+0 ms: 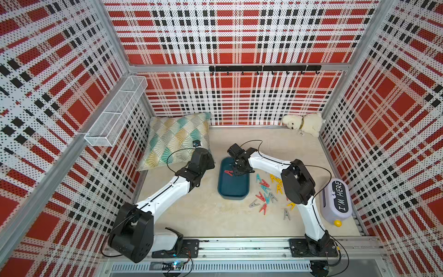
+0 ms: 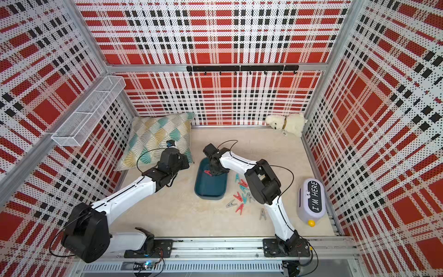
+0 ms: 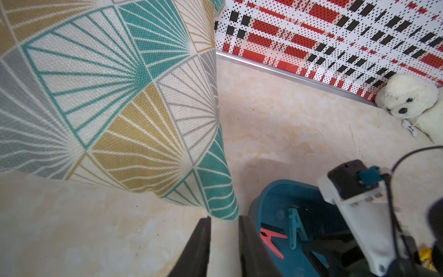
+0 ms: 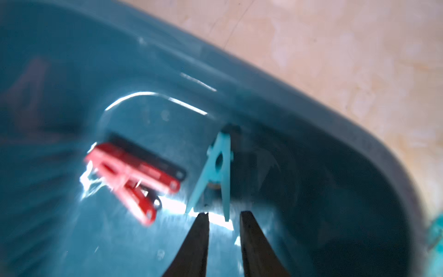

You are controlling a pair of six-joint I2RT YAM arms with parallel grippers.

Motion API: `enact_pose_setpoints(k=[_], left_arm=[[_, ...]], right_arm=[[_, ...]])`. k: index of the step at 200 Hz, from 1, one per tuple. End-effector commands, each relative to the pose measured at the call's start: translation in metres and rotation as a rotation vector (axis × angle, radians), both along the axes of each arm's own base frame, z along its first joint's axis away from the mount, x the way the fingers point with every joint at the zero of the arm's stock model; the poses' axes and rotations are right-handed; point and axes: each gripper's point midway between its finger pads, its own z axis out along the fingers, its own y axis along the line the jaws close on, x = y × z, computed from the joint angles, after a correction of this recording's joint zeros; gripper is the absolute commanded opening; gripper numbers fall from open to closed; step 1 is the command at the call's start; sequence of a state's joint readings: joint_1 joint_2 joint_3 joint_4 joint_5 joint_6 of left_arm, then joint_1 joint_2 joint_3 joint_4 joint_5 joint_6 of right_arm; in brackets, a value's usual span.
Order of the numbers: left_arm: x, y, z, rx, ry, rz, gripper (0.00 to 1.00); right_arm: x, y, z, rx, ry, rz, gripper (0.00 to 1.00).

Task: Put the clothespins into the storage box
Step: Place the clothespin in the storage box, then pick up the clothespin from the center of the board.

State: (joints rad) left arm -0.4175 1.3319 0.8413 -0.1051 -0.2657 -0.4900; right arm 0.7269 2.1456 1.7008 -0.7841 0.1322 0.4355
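Two pins in the storage box (image 1: 233, 189): red pin (image 4: 134, 175), light blue pin (image 4: 203, 179). Over them the right gripper (image 4: 224, 214), jaws parted, empty; drop looks done. The left gripper (image 3: 224, 219) slightly parted, idle. Next: fetch loose clothespins (image 1: 265, 184) beside the box.

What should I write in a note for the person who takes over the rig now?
The left hand is slightly open and empty, near the pillow.
The right hand is open and empty, over the storage box.
Done: a red clothespin and a light blue clothespin are in the box.
Left to do: the other clothespins lie loose on the table beside the box, near the right arm.
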Motion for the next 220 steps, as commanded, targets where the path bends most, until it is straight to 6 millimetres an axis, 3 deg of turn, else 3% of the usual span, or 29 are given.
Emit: enact_pose_setpoints(k=[1,24,39,69,91,111,152,220], left_arm=[[0.0,-0.002,-0.001,0.0,0.0,-0.013,0.27],[0.002,-0.008,-0.007,0.011,0.015,-0.025,0.27],[0.004,-0.013,-0.009,0.015,0.02,-0.032,0.27],[0.008,-0.024,-0.008,0.024,0.02,-0.051,0.27],[0.012,-0.031,-0.007,0.025,0.019,-0.065,0.27],[0.014,-0.037,-0.006,0.029,0.019,-0.072,0.28],[0.013,-0.039,-0.003,0.036,0.016,-0.073,0.28],[0.012,-0.035,0.0,0.043,0.008,-0.06,0.28]], right_arm=[[0.011,-0.006,0.065,0.133,-0.115,-0.022,0.3],[0.011,-0.041,0.088,0.134,-0.165,-0.079,0.32],[0.012,-0.072,0.09,0.121,-0.181,-0.133,0.33],[0.005,-0.138,0.057,0.046,-0.129,-0.237,0.32],[-0.002,-0.165,0.033,0.004,-0.098,-0.28,0.31],[-0.005,-0.175,0.017,-0.022,-0.077,-0.289,0.31],[-0.001,-0.177,-0.005,-0.052,-0.049,-0.281,0.31],[0.013,-0.173,-0.02,-0.052,-0.045,-0.271,0.28]])
